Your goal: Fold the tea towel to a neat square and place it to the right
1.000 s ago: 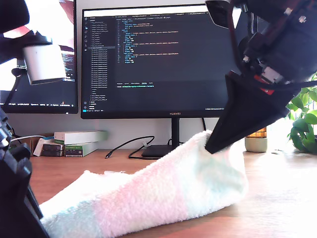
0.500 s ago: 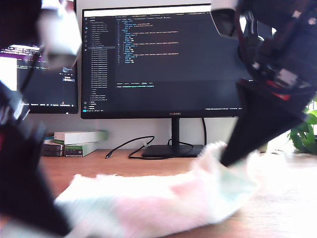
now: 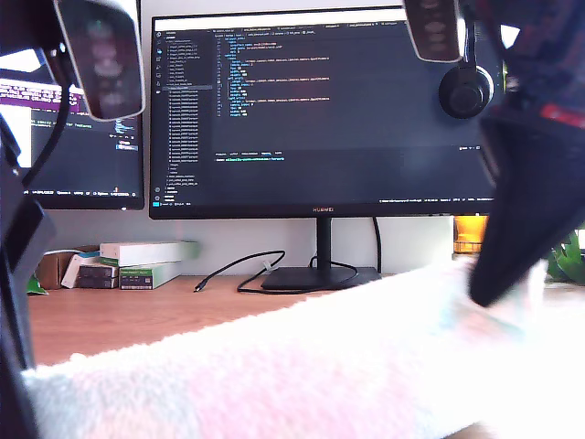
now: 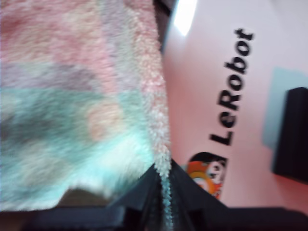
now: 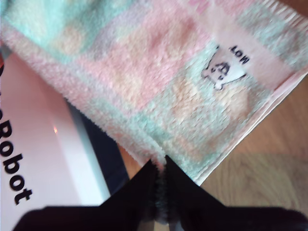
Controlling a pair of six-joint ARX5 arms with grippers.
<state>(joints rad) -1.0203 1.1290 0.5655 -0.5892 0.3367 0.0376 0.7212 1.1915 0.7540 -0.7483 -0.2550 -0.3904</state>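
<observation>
1. Tool state, first: my first gripper (image 4: 161, 192) has its jaws closed on an edge of the tea towel (image 4: 72, 106). The fluffy hem runs straight down between them, with a pink mat (image 4: 207, 72) showing beyond.
2. Tool state, second: my second gripper (image 5: 161, 183) is clamped on another edge, near the corner that carries the white label (image 5: 224, 67).
3. Location: in the exterior view the cloth is held up across the foreground in front of the monitor (image 3: 311, 110). It rises from that view's lower left toward its right, where a dark arm (image 3: 530, 210) pinches it. The wrist views do not show which arm this is.
4. Hazard, slip: both bites look shallow, taking only the hem. Thick terry pile compresses, so a quick move could pull an edge free and drop that side onto the desk (image 3: 119, 320).
5. Hazard, skew: the two held points sit at different heights. Lowering in this state would probably lay the edges out of line and spoil the square.
6. Hazard, over-tension: driving the arms apart would drag the cloth out of the weaker grip.
7. Hazard, sag: bringing them together too soon would let the middle bunch and crease
</observation>
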